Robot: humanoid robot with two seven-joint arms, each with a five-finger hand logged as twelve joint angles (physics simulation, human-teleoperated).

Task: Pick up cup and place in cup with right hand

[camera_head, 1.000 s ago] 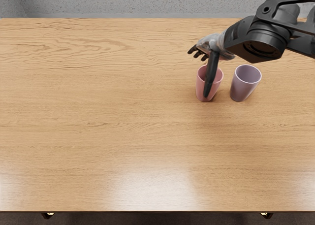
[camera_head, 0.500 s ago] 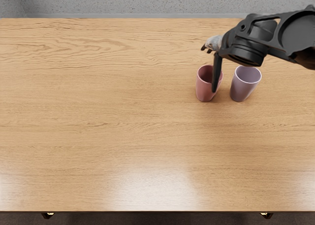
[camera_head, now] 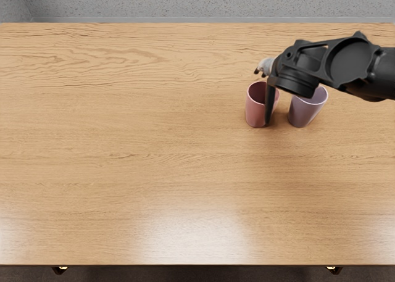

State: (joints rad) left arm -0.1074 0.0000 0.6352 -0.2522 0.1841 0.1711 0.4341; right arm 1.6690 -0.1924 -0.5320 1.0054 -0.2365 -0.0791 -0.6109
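The pink cup [camera_head: 255, 109] stands upright on the table, right of centre. Close to its right stands the purple cup [camera_head: 303, 111], also upright, its rim partly covered by the forearm. My right hand [camera_head: 264, 97] is open at the pink cup. Its long dark thumb points down across the right part of that cup, and its other fingertips show behind the rim. Whether the thumb touches the cup cannot be told. The palm is hidden by the wrist.
The wooden table [camera_head: 123, 158] fills most of the view, with a grey wall [camera_head: 173, 1] behind its far edge. The right forearm reaches in from the right edge, above the purple cup. The left arm is out of view.
The right forearm and wrist have come down the picture, toward the cups. The thumb has shifted slightly right along the pink cup. Both cups stand where they were.
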